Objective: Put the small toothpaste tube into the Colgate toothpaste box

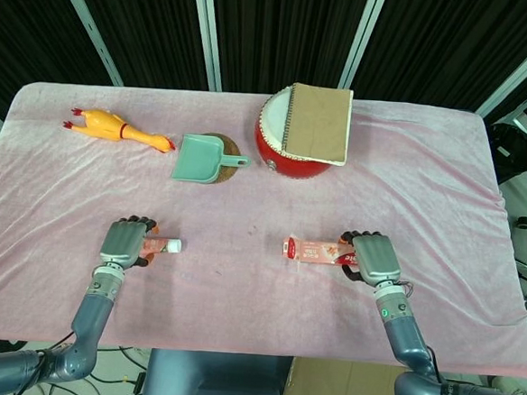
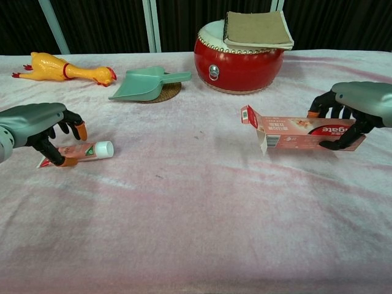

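Observation:
The small pink toothpaste tube (image 1: 163,245) (image 2: 89,150) lies flat on the pink cloth, its white cap pointing right. My left hand (image 1: 125,242) (image 2: 33,119) arches over the tube's tail end. Its thumb touches the near side while the fingers hover just above the far side, so the tube is straddled, not clamped. My right hand (image 1: 375,258) (image 2: 361,98) grips the right end of the Colgate box (image 1: 316,250) (image 2: 291,131). The box lies lengthwise, with its opened flap end facing left toward the tube.
At the back stand a red drum (image 1: 289,150) with a brown notebook (image 1: 318,122) on top, a green dustpan (image 1: 198,159) on a woven mat, and a yellow rubber chicken (image 1: 119,129). Bare cloth separates the tube and the box.

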Robot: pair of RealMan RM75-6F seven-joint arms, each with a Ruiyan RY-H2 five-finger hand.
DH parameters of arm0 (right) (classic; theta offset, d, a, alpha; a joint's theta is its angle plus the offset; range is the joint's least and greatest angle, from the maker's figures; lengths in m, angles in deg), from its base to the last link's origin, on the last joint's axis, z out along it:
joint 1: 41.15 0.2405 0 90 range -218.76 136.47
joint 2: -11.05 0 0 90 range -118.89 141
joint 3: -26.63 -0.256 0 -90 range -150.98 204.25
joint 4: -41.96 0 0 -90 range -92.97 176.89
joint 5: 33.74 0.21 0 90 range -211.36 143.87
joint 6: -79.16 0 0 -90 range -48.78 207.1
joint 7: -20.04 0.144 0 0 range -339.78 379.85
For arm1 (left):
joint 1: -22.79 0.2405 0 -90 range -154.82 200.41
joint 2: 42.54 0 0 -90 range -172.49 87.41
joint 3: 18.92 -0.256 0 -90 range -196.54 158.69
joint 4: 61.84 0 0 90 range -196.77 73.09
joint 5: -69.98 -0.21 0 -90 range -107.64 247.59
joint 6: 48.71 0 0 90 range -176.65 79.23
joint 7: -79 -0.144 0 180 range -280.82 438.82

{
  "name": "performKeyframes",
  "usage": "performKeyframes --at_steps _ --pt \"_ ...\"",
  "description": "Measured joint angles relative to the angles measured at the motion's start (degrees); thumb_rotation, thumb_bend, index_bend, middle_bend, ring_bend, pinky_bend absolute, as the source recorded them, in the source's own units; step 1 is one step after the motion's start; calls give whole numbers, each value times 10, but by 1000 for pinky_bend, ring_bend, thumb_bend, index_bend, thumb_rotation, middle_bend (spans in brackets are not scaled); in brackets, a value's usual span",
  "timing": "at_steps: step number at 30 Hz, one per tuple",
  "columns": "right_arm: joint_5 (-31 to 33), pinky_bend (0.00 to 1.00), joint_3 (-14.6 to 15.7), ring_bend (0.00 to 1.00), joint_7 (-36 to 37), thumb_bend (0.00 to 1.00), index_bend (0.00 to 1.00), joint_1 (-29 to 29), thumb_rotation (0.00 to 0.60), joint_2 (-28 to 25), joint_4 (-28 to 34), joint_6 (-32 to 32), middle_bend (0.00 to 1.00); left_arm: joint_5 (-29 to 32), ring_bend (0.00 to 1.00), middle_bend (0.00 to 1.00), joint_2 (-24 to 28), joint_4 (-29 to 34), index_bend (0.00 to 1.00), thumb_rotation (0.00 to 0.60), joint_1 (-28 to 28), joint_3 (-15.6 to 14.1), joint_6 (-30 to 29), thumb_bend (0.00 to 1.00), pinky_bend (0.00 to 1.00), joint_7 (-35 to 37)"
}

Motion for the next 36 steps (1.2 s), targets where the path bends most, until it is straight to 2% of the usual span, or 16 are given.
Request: performKeyframes --at_steps 9,14,25,31,36 --pt "3 367 1 384 -5 346 454 1 600 3 -2 -1 431 21 273 360 -5 -12 423 600 -3 0 8 391 365 8" --pt "1 367 2 384 -6 345 454 1 600 3 -2 -3 431 24 323 416 -8 -13 477 600 -5 1 10 483 419 16" --pt "-4 367 2 384 -5 345 454 -1 600 -3 13 -11 431 -33 350 448 8 10 509 600 -13 -3 -5 489 446 23" --pt "-8 367 0 384 -7 346 454 -4 600 -12 35 -21 431 -69 354 454 42 40 516 600 -41 2 -9 489 450 -24" --pt "-8 367 -8 384 -8 346 454 -5 600 -20 58 -32 431 -97 354 454 80 76 517 600 -80 18 -5 485 450 -85"
